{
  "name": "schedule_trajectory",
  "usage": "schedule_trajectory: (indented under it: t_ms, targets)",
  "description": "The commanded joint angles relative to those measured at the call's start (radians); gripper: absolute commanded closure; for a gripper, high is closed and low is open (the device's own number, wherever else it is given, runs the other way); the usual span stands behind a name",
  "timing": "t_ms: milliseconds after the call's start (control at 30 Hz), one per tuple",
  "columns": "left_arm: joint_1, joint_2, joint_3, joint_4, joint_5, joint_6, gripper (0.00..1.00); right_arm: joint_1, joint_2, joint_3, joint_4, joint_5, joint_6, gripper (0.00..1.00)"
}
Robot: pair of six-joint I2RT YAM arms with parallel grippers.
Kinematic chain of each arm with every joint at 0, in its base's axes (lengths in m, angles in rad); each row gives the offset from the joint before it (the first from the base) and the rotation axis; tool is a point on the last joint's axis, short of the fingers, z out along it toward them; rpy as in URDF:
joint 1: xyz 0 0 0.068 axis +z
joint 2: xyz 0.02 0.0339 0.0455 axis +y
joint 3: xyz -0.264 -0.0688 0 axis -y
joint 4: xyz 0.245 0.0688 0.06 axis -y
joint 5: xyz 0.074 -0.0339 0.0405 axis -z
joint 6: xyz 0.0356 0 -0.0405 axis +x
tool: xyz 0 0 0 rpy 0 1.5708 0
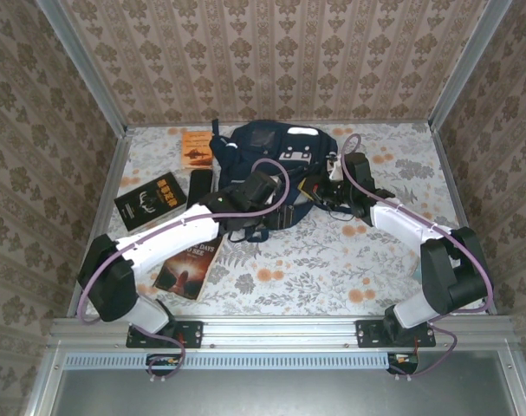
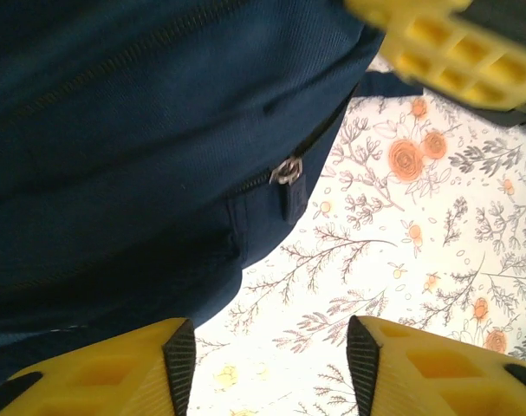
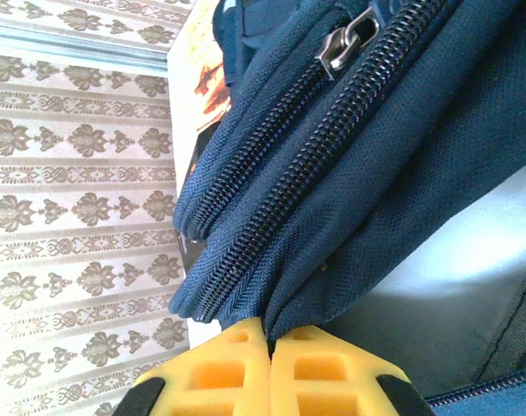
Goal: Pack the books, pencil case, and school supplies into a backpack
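The navy backpack [image 1: 271,152] lies at the back middle of the table. My right gripper [image 3: 269,336] is shut on a fold of its fabric beside a zipper [image 3: 332,113], at the bag's right side [image 1: 325,188]. My left gripper [image 2: 271,347] stands open over the table at the bag's near edge, nothing between its pads, with a zipper pull [image 2: 286,170] just ahead. The orange book [image 1: 196,149] lies left of the bag. The black pencil case [image 1: 200,185] and the black gold-lettered book [image 1: 150,200] are nearer. The dark brown book [image 1: 189,265] lies partly under my left arm.
Dark straps [image 1: 250,230] trail from the bag toward the near side. Metal rails and patterned walls [image 1: 115,113] close in the table on the left, back and right. Open floral tabletop [image 1: 314,260] lies between the arms.
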Motion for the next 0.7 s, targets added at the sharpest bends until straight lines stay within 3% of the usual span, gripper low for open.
schedule_trajectory:
  t_ms: [0,267,667]
  targets:
    - [-0.019,0.038,0.007,0.08,-0.018,-0.09,0.51,0.007,-0.019,0.046,0.099,-0.081,0.013,1.0]
    - [-0.038,0.138,0.062,0.119,-0.057,-0.094,0.51,0.009,-0.04,0.026,0.124,-0.119,0.033,1.0]
    - [-0.02,0.156,0.044,0.163,-0.107,-0.162,0.71,0.014,-0.06,-0.009,0.166,-0.145,0.07,1.0]
